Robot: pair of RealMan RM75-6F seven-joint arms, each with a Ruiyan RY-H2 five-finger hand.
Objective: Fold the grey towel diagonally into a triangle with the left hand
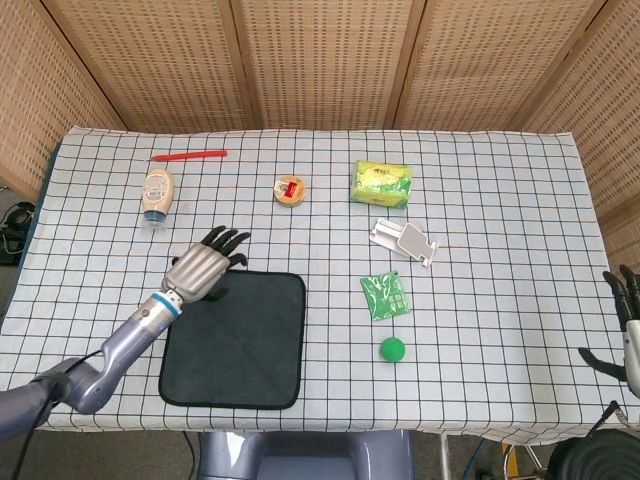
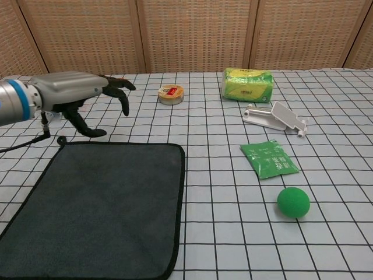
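— Where is your towel?

— Your grey towel (image 1: 235,338) lies flat and unfolded on the checked tablecloth (image 1: 500,230), at the near left part of the table, its black-edged border square to the grid. In the chest view it fills the lower left, and its small hanging loop (image 2: 60,140) sits at the far left corner.

— And your left hand?

— Your left hand (image 1: 203,268) hangs over that far left corner of the towel, palm down. Its fingers (image 2: 121,92) are spread and gently curved, and they hold nothing. The chest view shows a gap between the thumb and the cloth, so it is above the towel, not on it. The forearm runs back to the near left table edge.

— Your right hand?

— You can only see it at the right margin of the head view. Your right hand (image 1: 628,325) is off the near right edge of the table, well apart from everything, fingers apart and pointing up, nothing in them.

— What else is on the table?

— To the right of the towel: a green ball (image 1: 392,349) and, just beyond it, a green packet (image 1: 385,296). Further back a white folding stand (image 1: 404,241) and a yellow-green tissue pack (image 1: 381,183). A small round tin (image 1: 290,190) sits mid-table at the back. Beyond your left hand lie a squeeze bottle (image 1: 156,192) on its side and a red utensil (image 1: 188,155).
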